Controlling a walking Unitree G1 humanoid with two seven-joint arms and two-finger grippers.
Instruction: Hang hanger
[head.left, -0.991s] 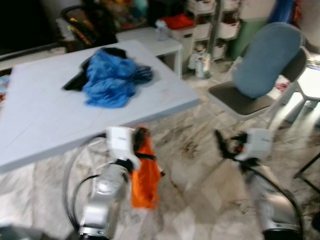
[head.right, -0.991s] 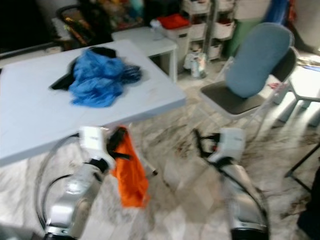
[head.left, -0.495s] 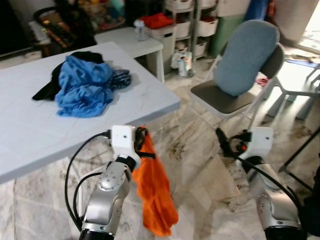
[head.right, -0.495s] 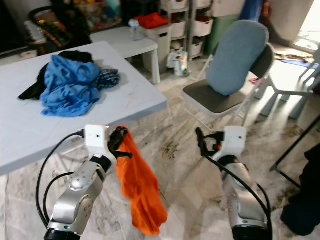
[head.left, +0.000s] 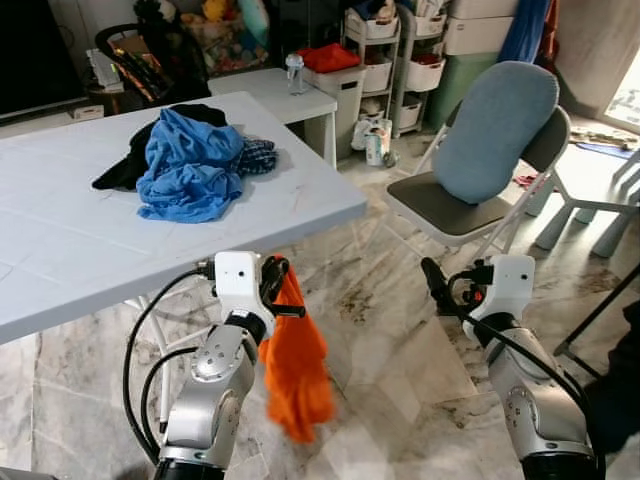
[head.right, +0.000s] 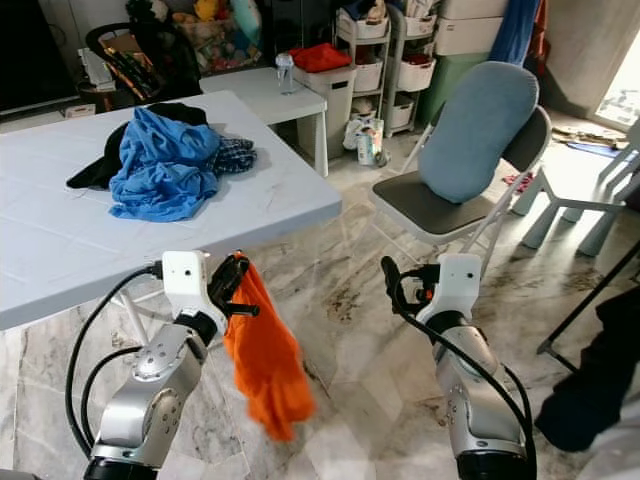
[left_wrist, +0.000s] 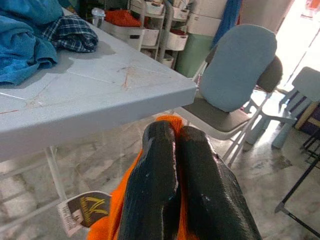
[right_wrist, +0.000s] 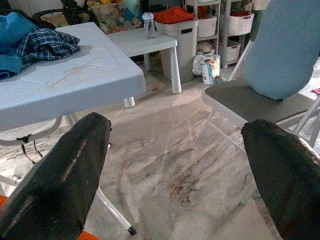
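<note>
Orange garment pinched in left tool beside the worktop

Worktop (head.left: 60, 250), pale grey and wide, fills the robot's left side, its near corner reaching toward the middle of the room. On it lies a heap of blue clothing (head.left: 185, 165) with a dark piece under it and a checked cloth (head.left: 258, 155) at its far edge. Marble floor (head.left: 400, 360) spreads in front of the robot, between the worktop and a folding chair (head.left: 480, 170) on the right, which has a dark seat and a blue padded back and stands well apart from the worktop corner. Behind the worktop stands a low white side table (head.left: 290, 95) with a clear bottle (head.left: 294, 72) on it, and farther back a shelf rack with white bins (head.left: 400, 60), one holding something red (head.left: 335, 57). A dark garment (head.right: 590, 380) hangs at the far right edge.

Left tool (head.left: 277, 287) is held beside the worktop's near edge, a little above its top, its two black fingers (left_wrist: 160, 185) clenched together on an orange garment (head.left: 297, 365), which hangs down from them freely above the floor. A small printed tag (left_wrist: 82, 210) dangles from the garment near the fingers. Whether a hanger is inside the cloth cannot be made out.

Right tool (head.left: 437, 288) is raised over the bare floor in front of the chair, its fingers (right_wrist: 60, 185) spread wide apart with nothing between them.
</note>
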